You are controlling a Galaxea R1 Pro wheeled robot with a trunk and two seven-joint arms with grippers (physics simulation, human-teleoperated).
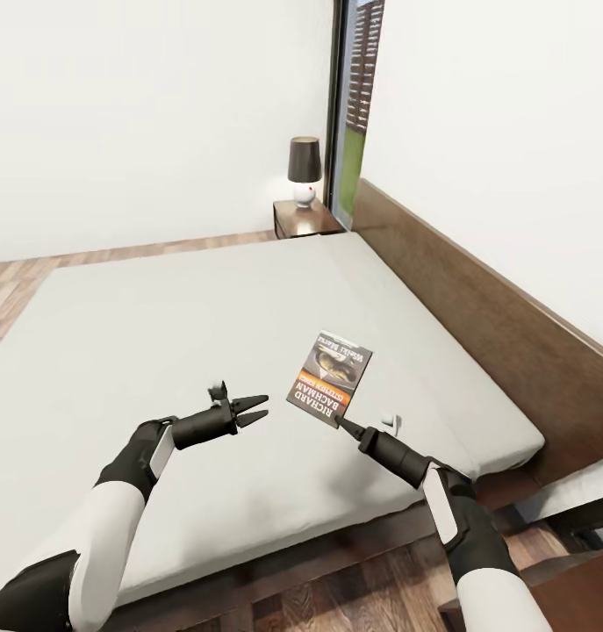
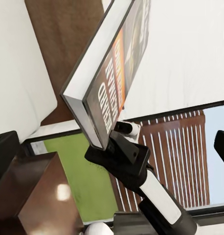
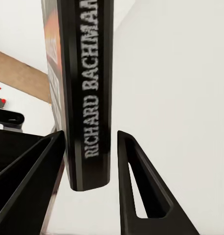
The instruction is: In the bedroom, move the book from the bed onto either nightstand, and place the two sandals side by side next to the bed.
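Observation:
The book (image 1: 330,376), a thick hardcover with an orange band and "Richard Bachman" lettering, hangs tilted just above the off-white mattress of the bed (image 1: 161,325), near the dark headboard (image 1: 477,307). My right gripper (image 1: 340,421) is shut on its lower corner. In the right wrist view the spine of the book (image 3: 87,98) sits between the two black fingers (image 3: 141,186). My left gripper (image 1: 253,409) is open with nothing in it, a short way left of the book. The left wrist view shows the book (image 2: 112,73) edge-on with the right gripper (image 2: 112,144) under it. The sandals are out of view.
One nightstand (image 1: 305,219) carrying a dark-shaded lamp (image 1: 304,171) stands at the bed's far corner by the window (image 1: 358,96). A second glossy nightstand (image 1: 582,588) is at my near right, below the right arm. Wood-plank floor (image 1: 336,597) runs along the bed's near edge.

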